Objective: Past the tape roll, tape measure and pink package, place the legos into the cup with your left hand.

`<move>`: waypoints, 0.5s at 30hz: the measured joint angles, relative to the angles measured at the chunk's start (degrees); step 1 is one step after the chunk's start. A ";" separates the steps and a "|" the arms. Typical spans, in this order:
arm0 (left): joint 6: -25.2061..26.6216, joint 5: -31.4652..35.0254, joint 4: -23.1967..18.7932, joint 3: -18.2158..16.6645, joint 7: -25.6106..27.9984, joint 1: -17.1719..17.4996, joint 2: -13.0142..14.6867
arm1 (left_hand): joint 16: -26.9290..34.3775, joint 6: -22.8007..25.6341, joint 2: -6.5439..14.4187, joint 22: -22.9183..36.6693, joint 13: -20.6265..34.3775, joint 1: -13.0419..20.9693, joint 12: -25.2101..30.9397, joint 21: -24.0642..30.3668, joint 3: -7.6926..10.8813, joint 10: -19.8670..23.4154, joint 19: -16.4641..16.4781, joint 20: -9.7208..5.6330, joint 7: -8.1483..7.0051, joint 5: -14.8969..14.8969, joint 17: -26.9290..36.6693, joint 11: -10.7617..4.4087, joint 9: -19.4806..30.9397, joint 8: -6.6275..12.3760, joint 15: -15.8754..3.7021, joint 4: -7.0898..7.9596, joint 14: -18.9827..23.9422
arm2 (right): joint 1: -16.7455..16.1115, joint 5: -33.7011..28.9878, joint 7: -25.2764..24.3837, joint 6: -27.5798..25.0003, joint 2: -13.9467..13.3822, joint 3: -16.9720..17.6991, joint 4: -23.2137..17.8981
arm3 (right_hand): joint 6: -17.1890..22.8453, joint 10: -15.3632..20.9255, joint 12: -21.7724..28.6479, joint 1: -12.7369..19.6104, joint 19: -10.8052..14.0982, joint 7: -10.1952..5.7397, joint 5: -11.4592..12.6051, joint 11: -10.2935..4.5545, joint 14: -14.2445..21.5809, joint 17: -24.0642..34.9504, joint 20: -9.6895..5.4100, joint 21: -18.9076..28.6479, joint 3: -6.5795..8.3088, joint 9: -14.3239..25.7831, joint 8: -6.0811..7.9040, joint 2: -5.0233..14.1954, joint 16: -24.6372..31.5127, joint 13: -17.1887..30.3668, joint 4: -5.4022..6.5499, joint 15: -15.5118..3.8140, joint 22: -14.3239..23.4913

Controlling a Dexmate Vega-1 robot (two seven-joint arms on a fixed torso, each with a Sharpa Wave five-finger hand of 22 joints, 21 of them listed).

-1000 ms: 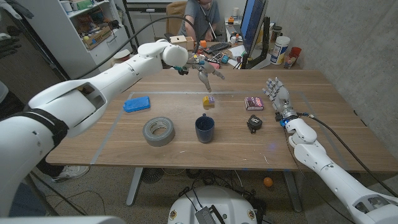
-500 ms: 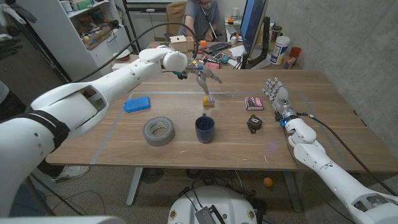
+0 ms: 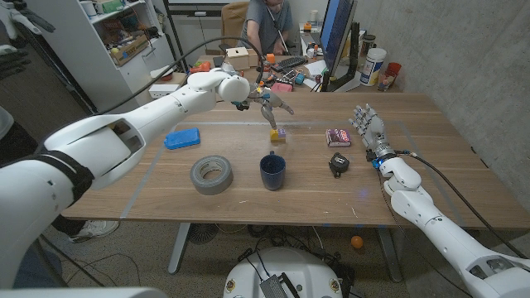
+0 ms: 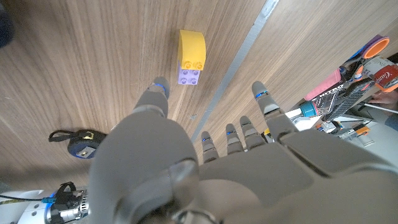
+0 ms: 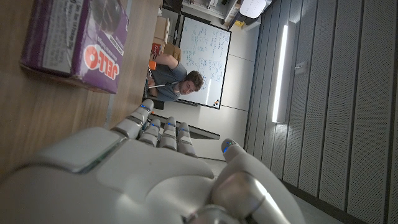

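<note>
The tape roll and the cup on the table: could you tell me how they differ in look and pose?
The tape roll is grey, wide and low, lying flat with its hole facing up; the cup is dark blue, narrower and taller, standing upright. The roll is an open ring, the cup a closed vessel. Both are round, sit on the wooden table, and are untouched.

- Left arm (image 3: 124, 124): glossy white rounded shells, a black band near the shoulder, a dark recessed opening in the forearm.
- Left robot hand (image 3: 269, 103): grey metal, blue rings at the fingertips (image 4: 259, 95).
- Right arm (image 3: 431, 215): white segments, a black cable, blue at the wrist.
- Right robot hand (image 3: 368, 128): grey.
</note>
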 measured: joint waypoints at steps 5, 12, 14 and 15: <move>0.20 0.16 0.88 0.23 0.90 0.09 -0.33 | 0.00 -0.10 0.23 0.00 0.27 0.23 0.00 0.00 -0.39 0.00 0.20 -0.20 -0.02 -0.21 0.00 0.00 0.00 0.00 0.00 0.08 0.00 | 0.23 0.00 0.12 0.09 0.00 0.06 0.30 | 0.00 0.22 0.00 0.00 0.00 0.00 0.00 -0.21 0.32 0.00 0.00 0.00 0.00 0.00 0.00 0.00 0.00 0.00 0.00 0.32 0.00; 0.22 0.59 4.06 1.48 2.35 -0.06 -1.45 | 0.00 -0.53 0.23 0.00 0.26 0.23 -0.03 -0.22 -0.62 -0.60 0.20 -0.20 -0.09 -0.42 0.00 0.02 0.00 0.00 0.00 0.30 0.00 | 0.70 0.01 0.37 0.24 0.06 0.08 0.87 | 0.00 0.31 0.00 0.00 0.00 0.00 0.00 -0.31 0.31 0.00 0.00 0.00 0.00 0.00 0.00 0.00 0.00 0.00 0.00 0.31 0.00; 0.18 0.71 4.70 1.77 2.62 -0.22 -1.76 | 0.00 -0.53 0.36 0.00 0.26 0.36 -0.03 -0.22 -0.62 -0.60 0.20 -0.20 -0.09 -0.65 0.00 0.02 0.00 0.00 0.00 0.30 0.00 | 0.86 0.01 0.48 0.29 0.13 0.08 1.14 | 0.00 0.31 0.00 0.00 0.00 0.00 0.00 -0.31 0.31 0.00 0.00 0.00 0.00 0.00 0.00 0.00 0.00 0.00 0.00 0.31 0.00; -0.07 0.78 5.27 2.03 2.92 -0.37 -2.04 | 0.00 -0.53 0.53 0.00 0.27 0.53 -0.03 -0.22 -0.73 -0.60 0.20 -0.20 -0.09 -0.65 0.00 0.02 0.00 0.00 0.01 0.20 0.00 | 0.98 0.01 0.56 0.33 0.19 0.08 1.33 | 0.00 0.31 0.00 0.00 0.00 0.00 0.00 -0.31 0.31 0.00 0.00 0.00 -0.01 0.00 0.00 0.00 0.00 0.00 -0.01 0.31 0.00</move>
